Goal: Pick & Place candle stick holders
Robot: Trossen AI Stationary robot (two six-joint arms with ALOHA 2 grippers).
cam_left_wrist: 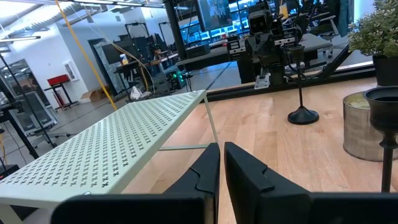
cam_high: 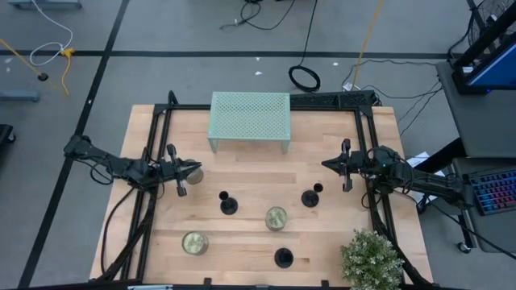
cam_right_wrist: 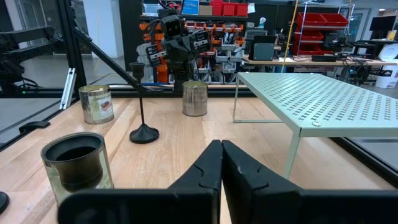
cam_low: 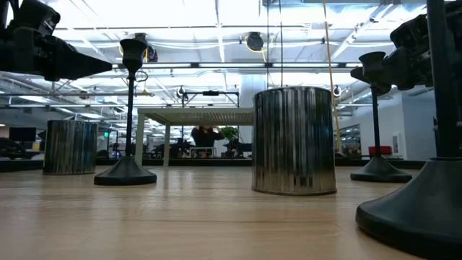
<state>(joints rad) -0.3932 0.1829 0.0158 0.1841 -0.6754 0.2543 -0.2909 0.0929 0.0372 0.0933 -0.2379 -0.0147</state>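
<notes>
On the table, 3 candle stick holders stand well apart — 1 tin between them. The rack stands behind them all.

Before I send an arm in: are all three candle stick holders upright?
Yes. All three candle stick holders stand on their bases; low view shows vertical stems.

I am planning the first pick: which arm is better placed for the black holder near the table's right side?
Right. The right gripper is nearest that holder; the left gripper is across the table.

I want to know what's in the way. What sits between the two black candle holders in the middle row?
In the high view, one gold tin sits between the left holder and right holder.
</notes>
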